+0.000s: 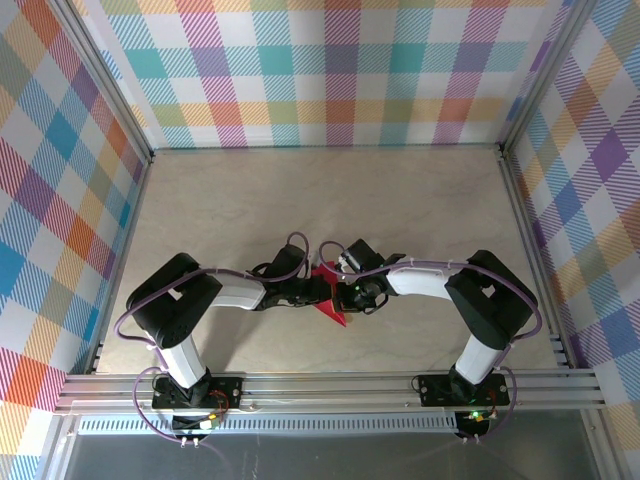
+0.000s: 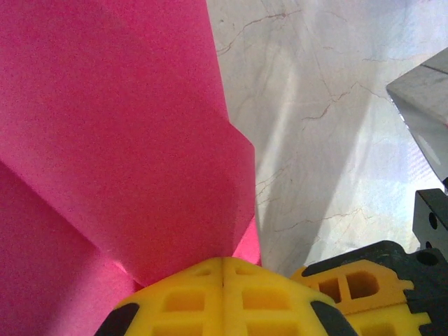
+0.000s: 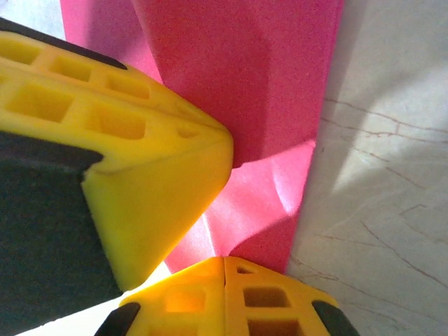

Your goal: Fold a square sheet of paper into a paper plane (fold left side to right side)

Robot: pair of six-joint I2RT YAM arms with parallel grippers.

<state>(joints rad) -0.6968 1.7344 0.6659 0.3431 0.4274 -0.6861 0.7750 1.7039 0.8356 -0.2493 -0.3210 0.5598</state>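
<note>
Marbled beige tabletop point(image 2: 336, 105): left gripper point(image 2: 222, 280) and right gripper point(image 3: 224, 280), both pressed together, are pinning the creased magenta-pink paper sheet point(image 2: 105, 140) under their tips; suggest dragging slowly, evenly along the fold.

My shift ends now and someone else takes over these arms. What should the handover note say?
Left gripper: shut, tips against the pink paper.
Right gripper: shut, tips against the same paper, facing the left one.
Paper: middle of the table, folded in layers with creases, one point toward the arm bases.
Done: several folds.
To do: cannot tell whether the plane is finished, so check it.
</note>
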